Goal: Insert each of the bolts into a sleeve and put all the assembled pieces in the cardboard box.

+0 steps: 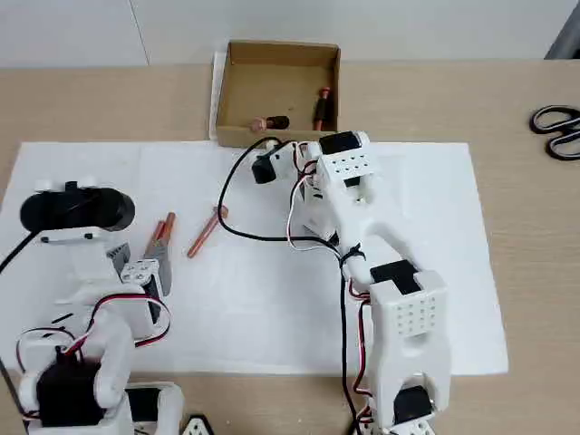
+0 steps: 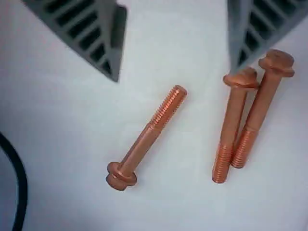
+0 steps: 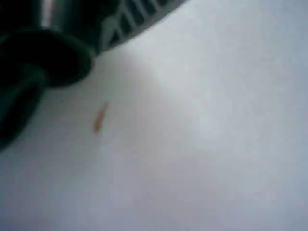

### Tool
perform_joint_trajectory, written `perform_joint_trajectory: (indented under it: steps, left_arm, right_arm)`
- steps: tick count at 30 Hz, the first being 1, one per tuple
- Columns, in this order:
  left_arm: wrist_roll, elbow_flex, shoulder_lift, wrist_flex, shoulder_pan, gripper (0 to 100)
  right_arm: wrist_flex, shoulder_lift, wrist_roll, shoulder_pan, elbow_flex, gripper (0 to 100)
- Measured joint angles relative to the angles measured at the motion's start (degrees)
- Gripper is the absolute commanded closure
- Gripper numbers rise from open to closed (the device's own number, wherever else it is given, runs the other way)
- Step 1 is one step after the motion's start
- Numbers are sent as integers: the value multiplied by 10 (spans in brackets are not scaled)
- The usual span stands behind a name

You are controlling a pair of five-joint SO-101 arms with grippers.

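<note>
Three copper bolts lie on the white sheet: a single bolt (image 2: 147, 137) (image 1: 207, 232) and a pair side by side (image 2: 245, 120) (image 1: 163, 237). My left gripper (image 2: 175, 72) (image 1: 152, 267) hovers open just short of them, with nothing between its grey fingers (image 2: 96, 33). My right gripper (image 1: 276, 161) stands near the front of the cardboard box (image 1: 234, 91), shut on a black sleeve (image 1: 265, 168) (image 3: 48, 57). Two assembled pieces (image 1: 270, 123) (image 1: 322, 107) lie inside the box.
A black cable (image 1: 227, 208) loops over the sheet between the bolts and the right arm. Scissors (image 1: 557, 131) lie at the table's far right. The white sheet (image 1: 435, 227) covers most of the table in front of the box.
</note>
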Motion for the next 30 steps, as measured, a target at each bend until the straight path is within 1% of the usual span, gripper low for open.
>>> perform_joint_trajectory:
  steps: [4,14,17,20,23,30]
  left_arm:
    - [0,0,0,0,0,856]
    - [0,-34,0,0,0,855]
    - [-29,-40,19,0,0,855]
    - [-57,-53,78,3,0,855]
    - [-75,-105,171,19,0,856]
    - [-152,-260,464,32,0,857]
  right_arm:
    - [75,-11,-25,-2,-21,992]
    - [98,-153,-79,-9,-24,991]
    - [100,-196,-100,-7,-24,991]
    - [100,-239,-123,0,-18,991]
    - [104,-292,-142,13,11,993]
    - [105,-425,-164,71,99,994]
